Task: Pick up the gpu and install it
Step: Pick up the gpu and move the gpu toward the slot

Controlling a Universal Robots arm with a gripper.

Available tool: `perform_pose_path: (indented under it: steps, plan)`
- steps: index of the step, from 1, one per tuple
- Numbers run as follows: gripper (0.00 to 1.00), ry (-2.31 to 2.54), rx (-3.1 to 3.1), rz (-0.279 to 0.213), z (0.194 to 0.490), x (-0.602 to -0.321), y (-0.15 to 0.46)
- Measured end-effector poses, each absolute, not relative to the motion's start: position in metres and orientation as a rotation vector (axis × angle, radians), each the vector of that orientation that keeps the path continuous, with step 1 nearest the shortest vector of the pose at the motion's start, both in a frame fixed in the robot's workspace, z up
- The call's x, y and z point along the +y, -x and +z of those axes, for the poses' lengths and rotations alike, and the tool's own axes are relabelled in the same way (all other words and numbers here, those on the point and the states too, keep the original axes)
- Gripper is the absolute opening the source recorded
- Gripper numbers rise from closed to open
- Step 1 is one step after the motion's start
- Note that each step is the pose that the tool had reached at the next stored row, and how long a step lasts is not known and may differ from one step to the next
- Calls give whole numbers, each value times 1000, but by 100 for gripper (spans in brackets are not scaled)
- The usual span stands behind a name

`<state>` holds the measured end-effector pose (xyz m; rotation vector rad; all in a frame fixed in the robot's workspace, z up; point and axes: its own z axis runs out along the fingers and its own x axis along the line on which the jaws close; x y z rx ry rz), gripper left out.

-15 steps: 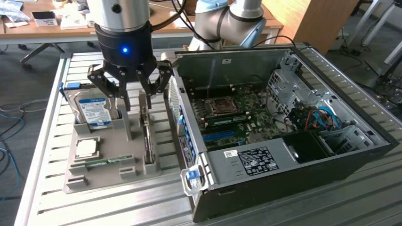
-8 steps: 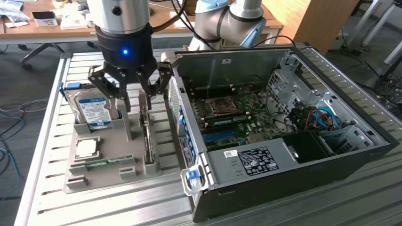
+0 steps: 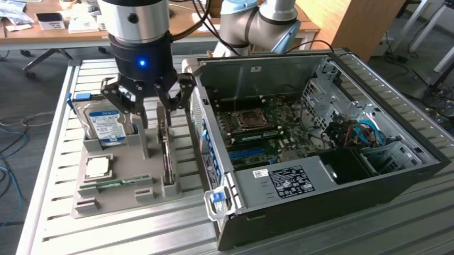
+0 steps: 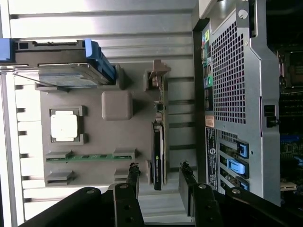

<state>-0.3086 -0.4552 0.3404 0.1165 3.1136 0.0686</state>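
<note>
At the near edge, the slatted metal desk [image 3: 106, 234] carries a grey tray [image 3: 124, 199] and, on the exterior view's right, an open computer case [image 3: 397, 175] lying with its motherboard exposed. Just behind the tray's nearest, empty slots lie a narrow green memory stick [image 3: 117, 183] and, just behind it, a square processor [image 3: 98, 167].

The gpu [image 3: 166, 154] stands on its long edge in a slot along the side of the tray nearest the case, uninstalled. It runs from the tray's near part back toward the robot.

Farther back, a hard drive [image 3: 106, 127] with a blue label leans upright in its holder at the tray's rear, on the exterior view's left.

The fingers [image 4: 134, 182] hang over the far end of the gpu, spread apart and holding nothing. In the wrist view the card's thin top edge sits midway between the two fingers, with a clear gap of tray showing on each side, so neither pad touches it. From these views I cannot tell whether the fingertips are level with the card's top edge or above it.

Behind them rises the arm's dark wrist [image 3: 142, 53] with a blue light, and beyond that a wooden table [image 3: 64, 32] with small items.
</note>
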Motion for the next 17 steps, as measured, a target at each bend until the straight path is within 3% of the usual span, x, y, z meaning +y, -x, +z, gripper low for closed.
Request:
perform_pose_path:
  steps: [17]
  plan:
    - [47, -117, 3114, 69, 328, -455, 309]
